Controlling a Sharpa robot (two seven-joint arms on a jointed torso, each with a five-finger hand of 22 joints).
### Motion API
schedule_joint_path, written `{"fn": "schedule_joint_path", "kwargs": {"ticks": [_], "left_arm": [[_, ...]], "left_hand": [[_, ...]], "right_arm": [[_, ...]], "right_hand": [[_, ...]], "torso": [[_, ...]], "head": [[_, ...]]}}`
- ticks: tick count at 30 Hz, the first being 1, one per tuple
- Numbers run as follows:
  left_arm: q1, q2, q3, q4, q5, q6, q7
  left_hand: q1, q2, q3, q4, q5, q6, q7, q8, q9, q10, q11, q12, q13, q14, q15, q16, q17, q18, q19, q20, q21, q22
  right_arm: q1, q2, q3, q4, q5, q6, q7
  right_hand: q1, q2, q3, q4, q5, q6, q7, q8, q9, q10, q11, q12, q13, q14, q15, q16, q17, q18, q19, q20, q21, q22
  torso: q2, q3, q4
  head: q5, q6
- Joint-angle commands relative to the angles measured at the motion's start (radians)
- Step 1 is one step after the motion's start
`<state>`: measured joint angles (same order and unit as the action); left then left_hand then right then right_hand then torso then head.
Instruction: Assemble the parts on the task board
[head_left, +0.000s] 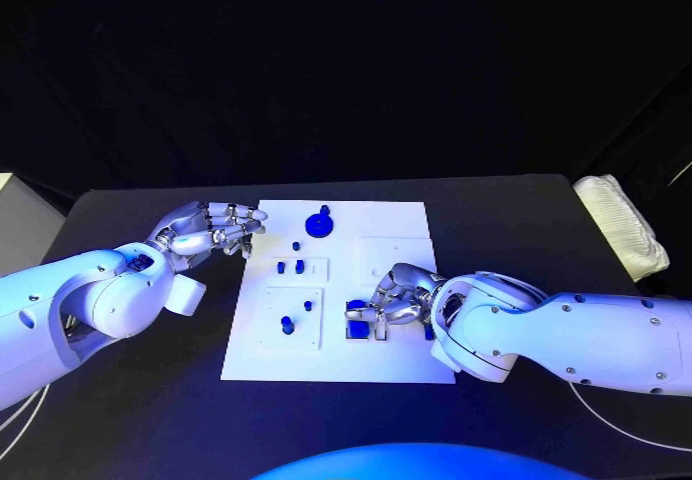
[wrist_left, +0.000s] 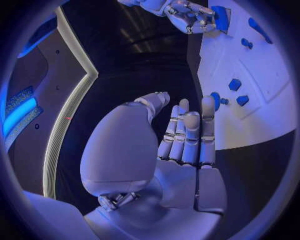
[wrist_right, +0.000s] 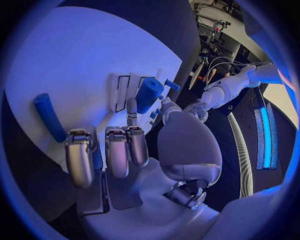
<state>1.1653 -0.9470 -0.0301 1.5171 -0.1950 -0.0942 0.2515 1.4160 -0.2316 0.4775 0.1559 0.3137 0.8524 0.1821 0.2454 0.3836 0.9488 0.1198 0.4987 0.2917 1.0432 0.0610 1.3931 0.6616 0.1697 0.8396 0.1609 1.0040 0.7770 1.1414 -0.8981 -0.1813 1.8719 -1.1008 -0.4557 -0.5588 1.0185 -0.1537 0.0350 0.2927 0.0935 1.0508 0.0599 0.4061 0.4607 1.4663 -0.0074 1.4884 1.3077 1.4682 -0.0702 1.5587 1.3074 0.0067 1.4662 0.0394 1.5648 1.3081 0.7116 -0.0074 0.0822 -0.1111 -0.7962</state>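
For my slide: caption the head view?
Right hand works over blue parts on the task board; left hand waits at its edge.

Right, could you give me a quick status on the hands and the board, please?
Left hand open at task board's far left corner, holding nothing. Right hand above board, over blue parts; grip unclear. Nothing in the way.

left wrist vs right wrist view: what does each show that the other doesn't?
Left wrist view alone: the left hand's palm close up, fingers straight and holding nothing, beside the task board's edge, and small blue parts on the board. Right wrist view alone: the right hand bent down over the board, with a blue cylinder lying beside it. Both show the white task board and the opposite hand at a distance.
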Motion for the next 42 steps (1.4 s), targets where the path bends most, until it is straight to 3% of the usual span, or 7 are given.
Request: {"fn": "schedule_joint_path", "kwargs": {"ticks": [1, 4, 9, 17, 28, 37, 42], "left_arm": [[0.000, 0.001, 0.001, 0.003, -0.001, 0.015, 0.003], [0.000, 0.000, 0.001, 0.003, -0.001, 0.015, 0.002], [0.000, -0.001, 0.001, 0.003, -0.001, 0.015, 0.002], [0.000, -0.001, 0.001, 0.002, -0.001, 0.015, 0.001], [0.000, -0.001, 0.001, -0.001, -0.002, 0.015, 0.000], [0.000, 0.002, 0.001, -0.003, 0.002, 0.018, -0.003], [0.000, 0.003, 0.001, -0.004, 0.003, 0.018, -0.004]], "left_hand": [[-0.002, 0.008, -0.004, 0.000, 0.002, -0.006, 0.001, 0.004, -0.002, -0.007, 0.000, 0.005, 0.001, 0.004, -0.002, 0.005, -0.001, 0.014, 0.002, 0.001, -0.005, -0.001], [-0.002, 0.008, -0.004, 0.001, 0.002, -0.007, 0.002, 0.004, -0.002, -0.009, 0.000, 0.006, 0.002, 0.004, -0.002, 0.005, -0.001, 0.014, 0.002, 0.001, -0.005, -0.001], [-0.002, 0.008, -0.004, 0.001, 0.002, -0.007, 0.002, 0.004, -0.002, -0.009, 0.000, 0.006, 0.002, 0.004, -0.002, 0.005, -0.001, 0.014, 0.002, 0.001, -0.005, -0.001], [-0.002, 0.008, -0.004, 0.001, 0.002, -0.007, 0.002, 0.004, -0.002, -0.009, 0.000, 0.006, 0.002, 0.004, -0.002, 0.005, -0.001, 0.014, 0.002, 0.001, -0.005, -0.001], [0.001, 0.012, -0.001, 0.001, 0.003, -0.009, 0.002, 0.004, -0.002, -0.014, 0.001, 0.010, 0.004, 0.004, -0.001, 0.006, -0.001, 0.014, 0.003, 0.001, -0.005, -0.001], [0.005, 0.014, 0.001, 0.000, 0.004, -0.011, 0.003, 0.004, -0.003, -0.018, 0.001, 0.015, 0.007, 0.003, -0.001, 0.006, -0.001, 0.014, 0.004, 0.001, -0.005, 0.000], [0.004, 0.014, 0.001, 0.000, 0.003, -0.011, 0.003, 0.004, -0.003, -0.020, 0.002, 0.016, 0.007, 0.003, -0.001, 0.006, -0.002, 0.014, 0.004, 0.001, -0.005, 0.000]], "right_arm": [[-0.001, 0.000, 0.000, 0.000, -0.050, 0.019, -0.020], [-0.001, -0.001, 0.000, 0.001, -0.058, 0.022, -0.023], [-0.002, -0.005, 0.000, 0.005, -0.063, 0.028, -0.018], [-0.003, -0.022, 0.000, 0.026, -0.057, 0.022, 0.027], [-0.003, -0.062, 0.000, 0.061, -0.049, 0.031, 0.097], [-0.008, -0.049, 0.000, 0.048, -0.054, 0.038, 0.084], [-0.009, -0.037, 0.000, 0.038, -0.041, 0.028, 0.064]], "right_hand": [[-0.004, 0.020, -0.082, 0.003, -0.032, -0.008, 0.002, 0.007, 0.002, 0.067, -0.005, -0.006, 0.212, 0.096, -0.005, 0.002, 0.236, -0.007, 0.105, -0.007, 0.006, 0.263], [-0.005, 0.025, -0.126, 0.003, -0.039, -0.010, 0.002, 0.009, 0.002, 0.067, -0.004, -0.008, 0.211, 0.096, -0.005, 0.002, 0.235, -0.007, 0.105, -0.007, 0.006, 0.263], [-0.005, 0.026, -0.131, 0.003, -0.039, -0.010, 0.002, 0.009, 0.002, 0.066, -0.004, -0.010, 0.210, 0.096, -0.004, 0.001, 0.233, -0.007, 0.105, -0.007, 0.006, 0.263], [0.051, 0.053, -0.141, -0.001, -0.018, -0.012, 0.002, 0.011, 0.002, 0.068, -0.004, -0.008, 0.213, 0.096, -0.004, 0.001, 0.235, -0.007, 0.105, -0.007, 0.006, 0.263], [0.121, 0.044, -0.160, -0.002, 0.034, 0.000, -0.004, 0.024, 0.004, 0.075, -0.009, 0.006, 0.222, 0.100, -0.008, 0.007, 0.250, -0.007, 0.105, -0.010, 0.006, 0.263], [0.189, 0.030, -0.115, -0.003, 0.029, 0.023, -0.016, 0.051, 0.024, 0.073, -0.020, -0.001, 0.218, 0.101, -0.017, 0.009, 0.255, -0.007, 0.105, -0.017, 0.006, 0.263], [0.198, 0.043, -0.099, -0.002, 0.028, 0.030, -0.021, 0.062, 0.036, 0.075, -0.024, 0.002, 0.221, 0.101, -0.020, 0.010, 0.257, -0.007, 0.105, -0.020, 0.006, 0.263]], "torso": [[0.000, 0.0000, 0.0005], [0.000, 0.0001, 0.0002], [0.000, 0.0002, -0.0001], [0.000, 0.0008, 0.0003], [0.000, 0.0009, -0.0013], [-0.002, 0.0005, 0.0004], [-0.001, -0.0007, 0.0003]], "head": [[-0.001, 0.000], [-0.001, 0.001], [-0.001, 0.001], [-0.001, 0.002], [0.003, 0.001], [0.002, 0.004], [0.000, 0.005]]}}
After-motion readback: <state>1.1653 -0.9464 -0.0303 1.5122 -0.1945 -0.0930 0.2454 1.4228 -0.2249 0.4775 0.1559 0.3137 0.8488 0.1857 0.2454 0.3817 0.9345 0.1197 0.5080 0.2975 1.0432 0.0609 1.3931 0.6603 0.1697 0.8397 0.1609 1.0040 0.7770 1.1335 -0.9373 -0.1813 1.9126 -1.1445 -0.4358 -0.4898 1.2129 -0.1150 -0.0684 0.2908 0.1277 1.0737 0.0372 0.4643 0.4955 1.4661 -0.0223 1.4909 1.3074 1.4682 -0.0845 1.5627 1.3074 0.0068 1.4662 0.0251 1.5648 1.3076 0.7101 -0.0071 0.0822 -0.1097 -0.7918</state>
